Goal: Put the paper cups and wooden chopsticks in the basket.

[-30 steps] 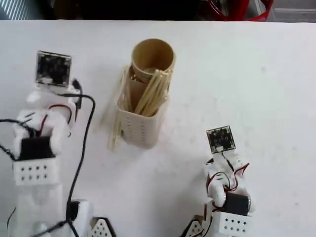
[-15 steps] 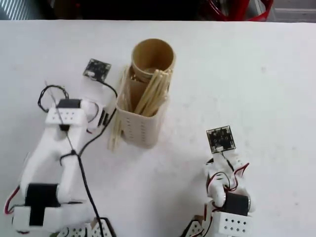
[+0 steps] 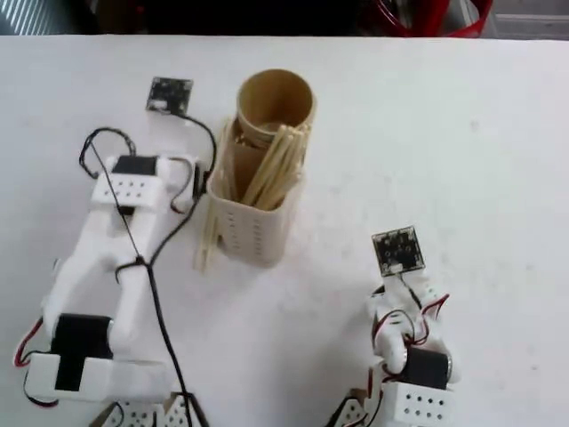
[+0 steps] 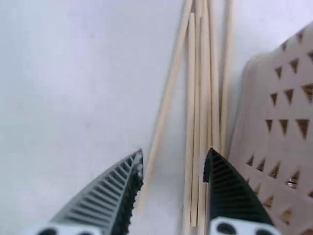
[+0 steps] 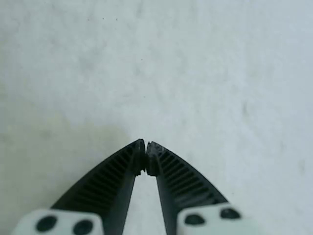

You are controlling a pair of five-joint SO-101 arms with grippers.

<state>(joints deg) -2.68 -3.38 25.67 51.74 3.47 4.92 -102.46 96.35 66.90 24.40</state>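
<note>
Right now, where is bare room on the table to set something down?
The widest free patch is the table right of the basket, beyond the right arm. A bare strip also runs behind the cup along the far edge. It is crowded between the left arm and the basket: loose chopsticks lie there under the open left end effector.

No legible text, label, number or sign anywhere, neither on the beige perforated plastic basket nor the white tabletop.
</note>
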